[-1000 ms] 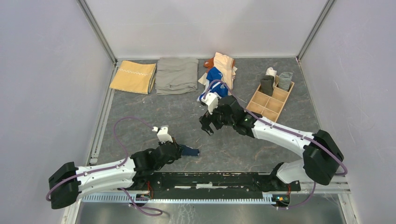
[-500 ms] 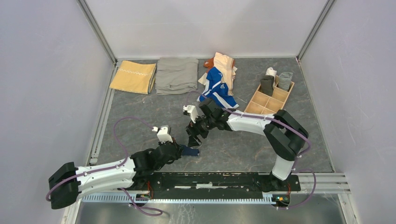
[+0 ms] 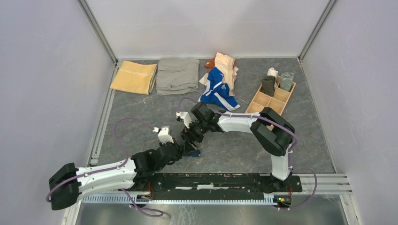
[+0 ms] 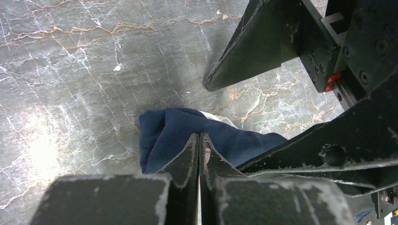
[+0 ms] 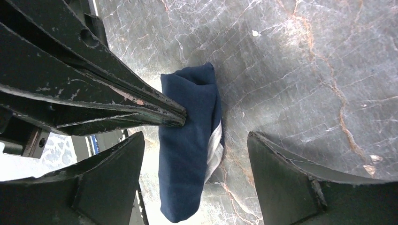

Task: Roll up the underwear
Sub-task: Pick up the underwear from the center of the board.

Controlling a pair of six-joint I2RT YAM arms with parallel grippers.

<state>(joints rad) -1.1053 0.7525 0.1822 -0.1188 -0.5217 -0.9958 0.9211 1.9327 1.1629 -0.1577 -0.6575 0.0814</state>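
Note:
The navy underwear [image 3: 192, 152] with white trim lies as a small folded roll on the table near the front. It shows in the left wrist view [image 4: 164, 133] and the right wrist view [image 5: 187, 154]. My left gripper [image 3: 182, 151] is shut, with its tips [image 4: 199, 137] pinching the roll's edge. My right gripper [image 3: 190, 140] is open and sits over the roll, with one finger [image 5: 108, 178] on each side of it. The right gripper's fingers [image 4: 263, 47] also show in the left wrist view.
A pile of bright blue [image 3: 217, 86] and peach [image 3: 226, 65] pieces lies at the back centre. A folded mustard-yellow cloth [image 3: 134, 77] and a grey-khaki cloth [image 3: 178, 75] lie at the back left. A wooden divided box [image 3: 272, 101] holding rolled pieces stands at the right.
My right arm has swung left and towards the front, from near the blue pile to the navy roll, and now straddles it. The left gripper has stayed put.

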